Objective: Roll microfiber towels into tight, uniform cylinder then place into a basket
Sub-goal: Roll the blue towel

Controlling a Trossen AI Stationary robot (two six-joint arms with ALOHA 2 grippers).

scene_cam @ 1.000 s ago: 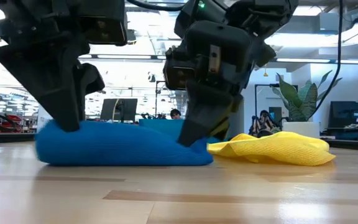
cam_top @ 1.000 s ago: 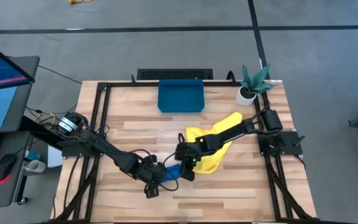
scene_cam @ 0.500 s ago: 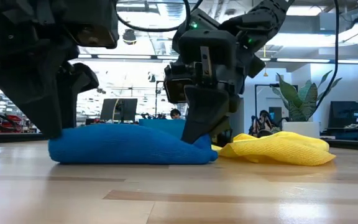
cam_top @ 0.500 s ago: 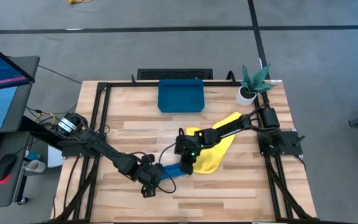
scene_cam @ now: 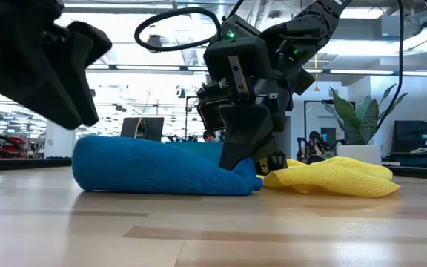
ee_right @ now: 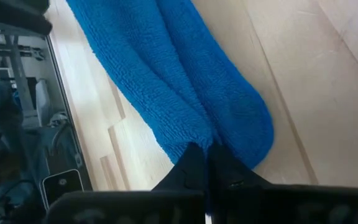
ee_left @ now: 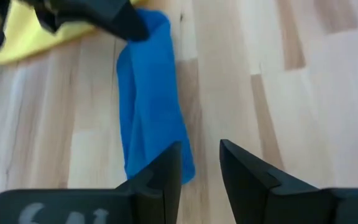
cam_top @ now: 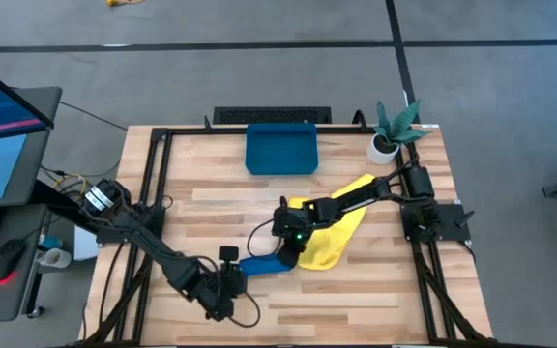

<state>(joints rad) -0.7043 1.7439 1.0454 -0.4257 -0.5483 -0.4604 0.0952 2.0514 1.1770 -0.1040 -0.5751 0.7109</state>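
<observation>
The blue microfiber towel (cam_top: 262,264) lies on the table as a loose, elongated roll, also seen in the low view (scene_cam: 154,167). My right gripper (cam_top: 288,258) is shut on its right end. The yellow towel (cam_top: 335,230) lies crumpled on the table just right of the blue one, partly under my right arm. My left gripper (ee_left: 201,171) is open. It hangs off the roll's left end (ee_left: 157,165), raised above the table (scene_cam: 73,111) and touching nothing. The dark-blue basket (cam_top: 280,150) stands at the table's far edge. My right gripper pinches the blue towel's right end (ee_right: 197,134) between its two shut fingers, where several bunched folds come together. The fingers slant down from the far right, roughly along the roll (scene_cam: 237,159). The towel lies along the table, slack.
A small white pot with a green plant (cam_top: 388,135) stands at the far right corner. A black frame runs around the table's edges (cam_top: 153,193). Bare wood lies between the towels and the basket and along the near edge. A desk with a monitor stands off the table's left side.
My left gripper has come off the blue towel's left end, rising a little and rolling. My right gripper has rolled, keeping its hold. The roll's left end has shifted toward the right gripper, and the right end has stayed put.
</observation>
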